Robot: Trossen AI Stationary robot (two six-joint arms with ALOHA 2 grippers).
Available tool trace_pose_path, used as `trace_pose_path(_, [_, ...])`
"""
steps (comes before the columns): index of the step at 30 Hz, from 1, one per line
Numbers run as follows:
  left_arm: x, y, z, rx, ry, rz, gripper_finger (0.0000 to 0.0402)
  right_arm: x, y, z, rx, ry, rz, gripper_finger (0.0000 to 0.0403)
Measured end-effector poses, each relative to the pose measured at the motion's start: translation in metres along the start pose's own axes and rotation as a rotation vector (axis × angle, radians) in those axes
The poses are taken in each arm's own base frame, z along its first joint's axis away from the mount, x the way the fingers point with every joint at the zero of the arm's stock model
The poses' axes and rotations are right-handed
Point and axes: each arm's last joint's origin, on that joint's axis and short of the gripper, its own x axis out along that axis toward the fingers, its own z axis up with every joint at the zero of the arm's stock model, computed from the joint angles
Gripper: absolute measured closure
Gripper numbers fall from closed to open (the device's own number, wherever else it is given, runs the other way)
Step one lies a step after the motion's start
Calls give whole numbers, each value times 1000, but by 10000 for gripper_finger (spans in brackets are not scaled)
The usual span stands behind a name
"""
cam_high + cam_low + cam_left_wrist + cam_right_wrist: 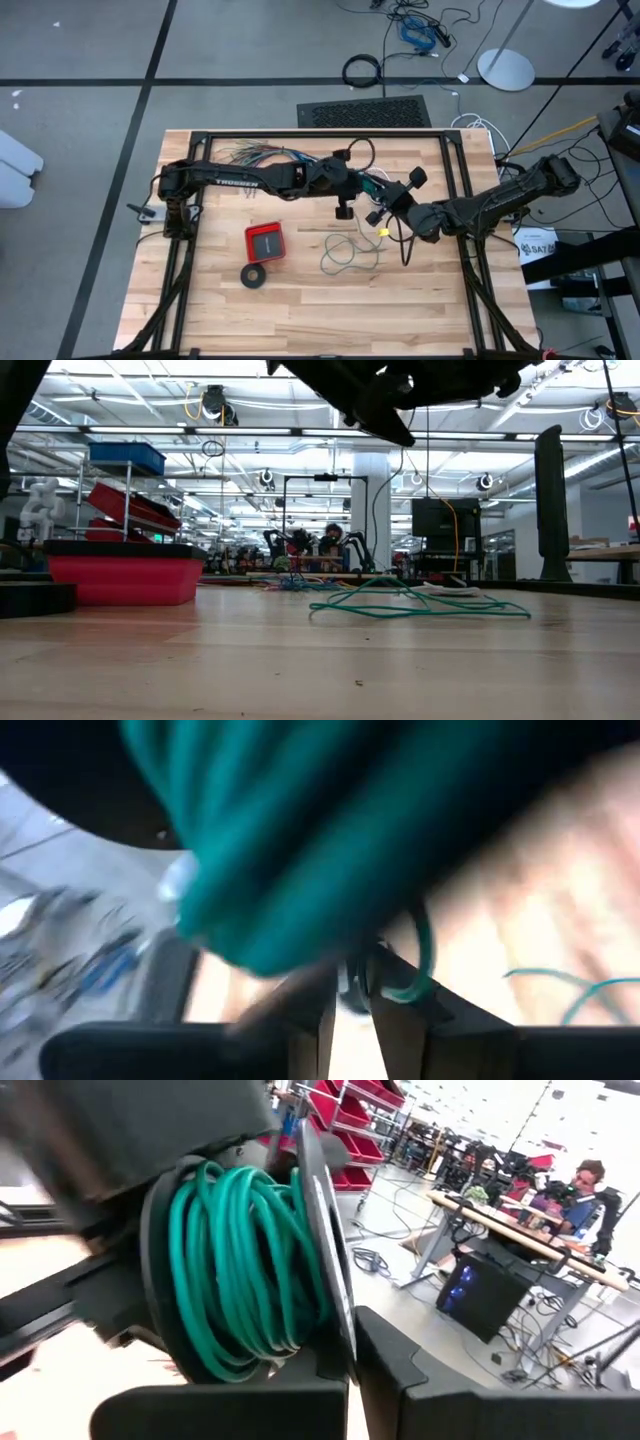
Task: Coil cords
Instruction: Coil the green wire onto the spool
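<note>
You have both arms meeting above the middle of the light wooden table (300,300). The right gripper (385,212) has its dark fingers fully closed on a thin black round plate, and this plate presses against a thick coil of thin teal-green wire (245,1270), so the turns cannot spread. The left gripper (345,195) stands close at about 10 o'clock from it. Its wrist camera is filled by the same green coil; whether its fingers hold anything, I cannot tell. The free end of the wire lies in loose loops (352,255) on the table at about 6 o'clock from the grippers. I judge this rest is not yet coiled. The red square box (265,241) and black tape ring (254,276) lie apart.
</note>
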Motion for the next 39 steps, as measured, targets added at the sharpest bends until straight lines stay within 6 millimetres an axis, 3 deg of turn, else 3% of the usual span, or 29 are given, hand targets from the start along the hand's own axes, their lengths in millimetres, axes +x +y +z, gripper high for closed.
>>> trace_pose_path(6, [14, 6, -21, -20, -191, -200, 331, -13, 1, 2, -19, -12, 22, 403])
trace_pose_path(12, [28, 4, -61, -76, -313, -227, 331, -29, -2, 13, 48, -51, 84, 403])
trace_pose_path(17, [29, 2, -72, -113, -535, -306, 331, -35, -4, 15, 61, -60, 99, 403])
trace_pose_path(20, [41, -4, -88, -141, -524, -349, 331, -35, -3, 15, 56, -63, 129, 403])
trace_pose_path(24, [49, -9, -94, -126, -564, -417, 331, -36, -3, 15, 69, -62, 138, 403])
trace_pose_path(28, [63, -16, -112, -152, -488, -452, 331, -37, -3, 14, 73, -60, 131, 403])
trace_pose_path(34, [64, 15, -133, -205, -483, -415, 331, -44, -3, 13, 50, -56, 91, 403])
trace_pose_path(39, [59, 41, -144, -259, -542, -592, 331, -52, -4, 13, 41, -56, 92, 403])
